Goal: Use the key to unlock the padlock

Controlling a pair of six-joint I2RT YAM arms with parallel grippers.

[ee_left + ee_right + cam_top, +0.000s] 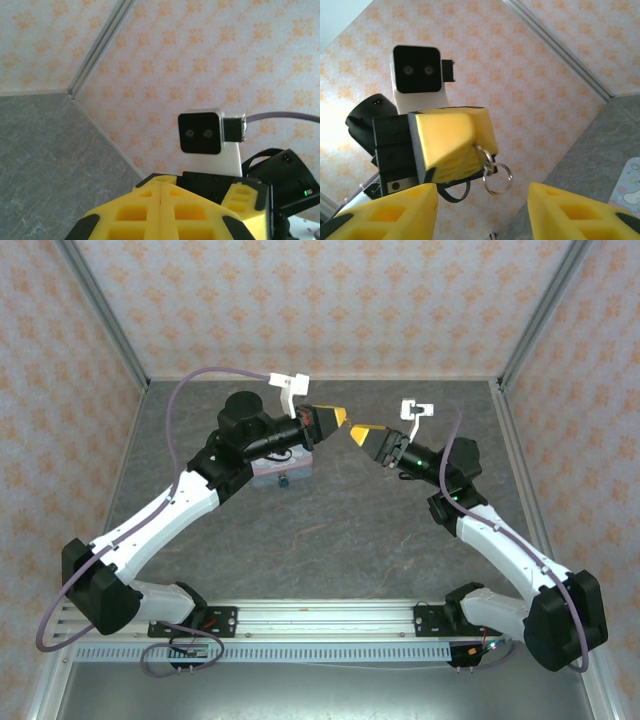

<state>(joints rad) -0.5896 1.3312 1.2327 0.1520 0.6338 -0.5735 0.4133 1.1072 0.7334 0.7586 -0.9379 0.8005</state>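
Observation:
My left gripper (343, 418) is raised above the table, its yellow fingers pressed together. In the right wrist view those fingers (451, 144) pinch the key's end, and its silver rings (496, 176) dangle from the tip; the key's blade is hidden between the pads. My right gripper (357, 433) faces it tip to tip, a small gap away, open, with its fingers (395, 216) spread wide and nothing between them. The tiny blue-teal padlock (283, 481) hangs under the left arm, from the clasp on the near side of the tin.
A pale tin box (281, 466) sits on the grey table (340, 530) beneath the left wrist; its corner (631, 181) shows in the right wrist view. Patterned walls (330, 310) close off the back and both sides. The right gripper's camera (201, 132) faces the left wrist.

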